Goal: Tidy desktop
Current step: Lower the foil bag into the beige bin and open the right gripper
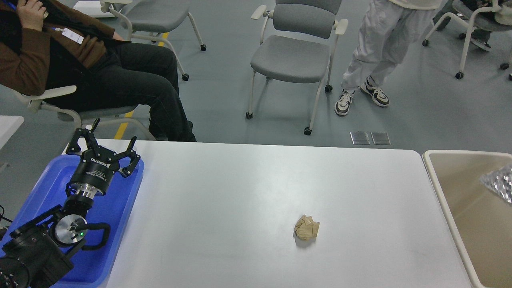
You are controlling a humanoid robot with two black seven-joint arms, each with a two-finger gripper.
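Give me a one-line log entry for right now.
left end effector: open, empty, over blue tray | right: not in view | desktop: crumpled brown paper lying alone | beige bin: shiny wrapper over it

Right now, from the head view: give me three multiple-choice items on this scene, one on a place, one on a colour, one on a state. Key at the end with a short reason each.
1. Where does the crumpled paper ball lie?
A. in the blue tray
B. on the desktop, right of centre
C. in the beige bin

2. What colour is the tray under the left arm?
A. blue
B. red
C. green

3. How are the fingers of the left gripper?
A. shut on the paper ball
B. shut on nothing
C. spread open, holding nothing

Key:
1 B, the ball sits alone on the white top, apart from the tray and the bin.
2 A, its rim and floor are plainly blue.
3 C, the fingers stand apart above the tray's far end with nothing between them.
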